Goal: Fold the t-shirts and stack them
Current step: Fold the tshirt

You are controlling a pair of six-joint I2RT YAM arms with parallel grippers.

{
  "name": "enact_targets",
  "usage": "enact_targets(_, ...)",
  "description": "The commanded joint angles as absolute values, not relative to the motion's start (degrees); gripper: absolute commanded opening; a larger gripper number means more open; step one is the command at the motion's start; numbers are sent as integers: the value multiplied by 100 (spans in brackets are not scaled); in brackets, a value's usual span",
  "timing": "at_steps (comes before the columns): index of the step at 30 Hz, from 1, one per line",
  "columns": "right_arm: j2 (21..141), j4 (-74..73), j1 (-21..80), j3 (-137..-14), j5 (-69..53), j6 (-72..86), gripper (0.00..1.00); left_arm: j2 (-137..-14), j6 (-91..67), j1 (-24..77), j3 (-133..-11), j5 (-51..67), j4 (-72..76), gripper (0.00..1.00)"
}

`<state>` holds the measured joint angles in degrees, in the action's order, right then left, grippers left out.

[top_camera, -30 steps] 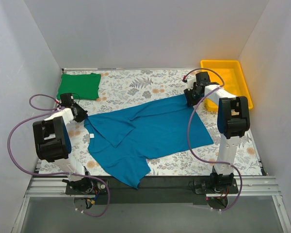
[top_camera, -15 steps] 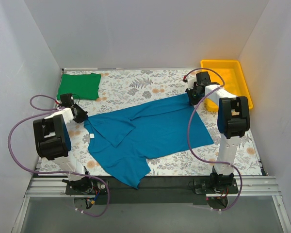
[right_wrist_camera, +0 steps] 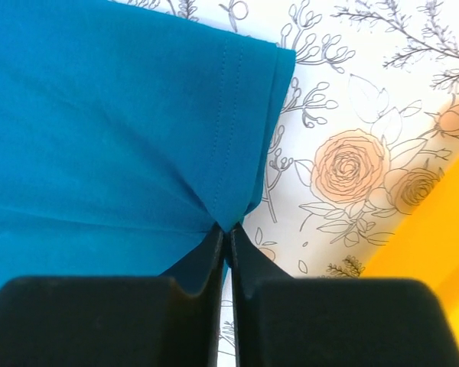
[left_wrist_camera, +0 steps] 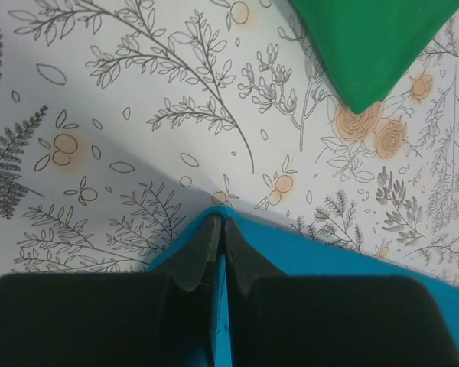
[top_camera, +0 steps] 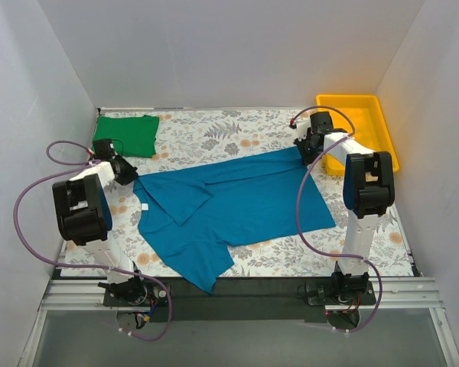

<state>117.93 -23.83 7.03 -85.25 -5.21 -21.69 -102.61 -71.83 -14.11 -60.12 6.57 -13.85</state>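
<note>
Near edge: one end of the blue t-shirt (top_camera: pixel 237 202) reaches it. The rest lies spread mid-table, with a flap folded over on its left side. Both arms reach forward from their bases, elbows up, wrists low at the cloth. The left gripper (left_wrist_camera: pixel 218 222) is pinched tight on the shirt's left corner. The right gripper (right_wrist_camera: pixel 226 229) is shut at the hem corner at the shirt's far right, near the yellow tray (top_camera: pixel 359 115). The green t-shirt (top_camera: pixel 125 134) lies folded in the far left corner of the table (top_camera: pixel 214 134).
</note>
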Motion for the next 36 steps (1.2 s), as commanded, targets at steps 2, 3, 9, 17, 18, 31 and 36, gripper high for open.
enact_targets(2, 11795, -2312, 615, -8815, -290, -2329, 14, -10265, -7014, -1468, -6380, 720, -1441, 0)
enact_targets(3, 11778, -2312, 615, -8833, -281, -2329, 17, -10300, -7005, -1468, -6416, 773, -1459, 1)
enact_targets(9, 11620, -2320, 624, -8807, -527, -2373, 52, -10205, -6908, -1468, -6539, 994, -1468, 36)
enact_targets(17, 11031, -2355, 808, -8535, -2107, -2951, 61, -9046, -6935, -1468, -6101, 694, -1398, 45)
enact_targets(18, 10908, -2373, 852, -8412, -2336, -3075, 61, -8748, -6935, -1468, -5969, 747, -1371, 46)
enact_targets(31, 11451, -2417, 976, -9200, -3590, -3377, 60, -9148, -6733, -1468, -5361, 1327, -1037, 54)
enact_targets(36, 12198, -2189, 844, -10133, -2014, -1821, 57, -9615, -6619, -1468, -5581, 1266, -1028, 54)
